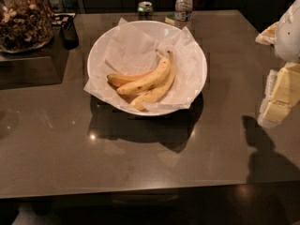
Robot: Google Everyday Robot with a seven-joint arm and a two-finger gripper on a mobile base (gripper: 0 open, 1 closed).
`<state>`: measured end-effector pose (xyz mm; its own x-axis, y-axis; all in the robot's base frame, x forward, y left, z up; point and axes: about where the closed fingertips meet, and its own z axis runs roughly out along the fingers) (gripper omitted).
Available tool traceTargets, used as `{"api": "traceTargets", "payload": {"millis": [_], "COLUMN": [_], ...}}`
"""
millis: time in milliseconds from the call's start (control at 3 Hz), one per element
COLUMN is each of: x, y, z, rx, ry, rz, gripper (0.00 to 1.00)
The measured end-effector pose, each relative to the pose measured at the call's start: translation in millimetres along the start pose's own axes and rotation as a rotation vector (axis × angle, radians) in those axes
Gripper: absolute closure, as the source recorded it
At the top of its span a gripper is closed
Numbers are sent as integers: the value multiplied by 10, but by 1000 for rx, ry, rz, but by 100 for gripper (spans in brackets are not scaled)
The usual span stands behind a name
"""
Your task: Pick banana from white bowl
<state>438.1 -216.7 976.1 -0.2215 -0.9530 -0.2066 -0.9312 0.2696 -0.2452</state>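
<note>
Nothing is done yet; the banana (147, 79) lies untouched in the white bowl (154, 25) between two other bananas (157, 93); my gripper (281, 95) hangs well apart at the right, wide open; reaching, grasping and lifting all remain.

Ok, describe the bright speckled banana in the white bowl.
The banana is long, curved, bright yellow with small brown specks. It lies on its side on crinkled paper in the white bowl, stem toward the back, pressed against two other bananas. The gripper is at the right edge, not touching it.
</note>
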Motion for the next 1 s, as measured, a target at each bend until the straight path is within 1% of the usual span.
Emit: {"api": "traceTargets", "payload": {"millis": [333,667,1000], "x": [-7,-117,-498], "y": [-7,-64,-131], "z": [-16,-61,8], "rx": [4,-21,-118], "ry": [-6,-84,-255], "rz": [-4,-75,-220], "gripper": [0,0,0]}}
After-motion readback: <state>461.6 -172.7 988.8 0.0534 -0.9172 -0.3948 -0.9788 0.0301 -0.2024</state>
